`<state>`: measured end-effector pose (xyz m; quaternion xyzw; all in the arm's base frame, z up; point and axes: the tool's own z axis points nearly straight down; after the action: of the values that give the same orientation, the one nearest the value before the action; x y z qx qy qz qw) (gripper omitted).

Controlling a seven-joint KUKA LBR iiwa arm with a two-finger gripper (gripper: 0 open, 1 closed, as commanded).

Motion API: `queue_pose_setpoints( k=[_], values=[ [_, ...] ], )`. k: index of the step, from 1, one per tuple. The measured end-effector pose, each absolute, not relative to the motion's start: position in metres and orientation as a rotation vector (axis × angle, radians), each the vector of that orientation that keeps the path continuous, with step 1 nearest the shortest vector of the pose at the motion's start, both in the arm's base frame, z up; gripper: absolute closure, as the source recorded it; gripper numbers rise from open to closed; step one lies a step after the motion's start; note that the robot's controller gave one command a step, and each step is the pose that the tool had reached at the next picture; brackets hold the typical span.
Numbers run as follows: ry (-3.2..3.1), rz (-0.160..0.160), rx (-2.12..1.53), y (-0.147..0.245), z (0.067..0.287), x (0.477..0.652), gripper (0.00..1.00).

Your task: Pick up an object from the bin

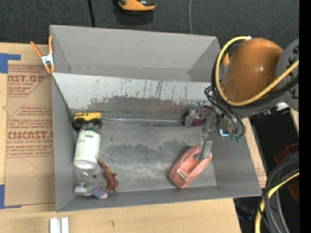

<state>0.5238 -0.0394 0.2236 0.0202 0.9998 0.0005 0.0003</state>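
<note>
On the floor of the bin (141,149), at 9 o'clock, a yellow toy car (87,118) sits against the left wall. Touching it below is a clear bottle (86,152) with a white label, lying on its side. At 7 o'clock, near the bottle's lower end, lie a brown toy lizard (111,179) and a small blue and pink thing (95,192).

At 5 o'clock, well apart from these, lies a pink tape dispenser (187,171), tilted toward 1 o'clock. The claw (206,154) hangs over its upper end and appears to touch it. Whether the claw is wide or narrow cannot be told from here.

The dispenser looks like hard, stiff plastic, not fragile and probably weighted in the base, so heavier than its neighbours. Its rounded top looks smooth and likely to slip. The 2 flat sides seem the better hold, taken across the narrow body near the middle.

At 2 o'clock, a small dark red thing (197,116) rests by the back wall.
</note>
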Motion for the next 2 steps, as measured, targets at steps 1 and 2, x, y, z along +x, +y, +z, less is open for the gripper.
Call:
queue_pose_setpoints(
  k=[1, 2],
  values=[
    [3.129, -0.001, -0.232, -0.044, 0.189, 0.519, 0.00],
    [3.109, 0.004, -0.469, -0.056, 0.152, 0.512, 0.00]
  ],
)
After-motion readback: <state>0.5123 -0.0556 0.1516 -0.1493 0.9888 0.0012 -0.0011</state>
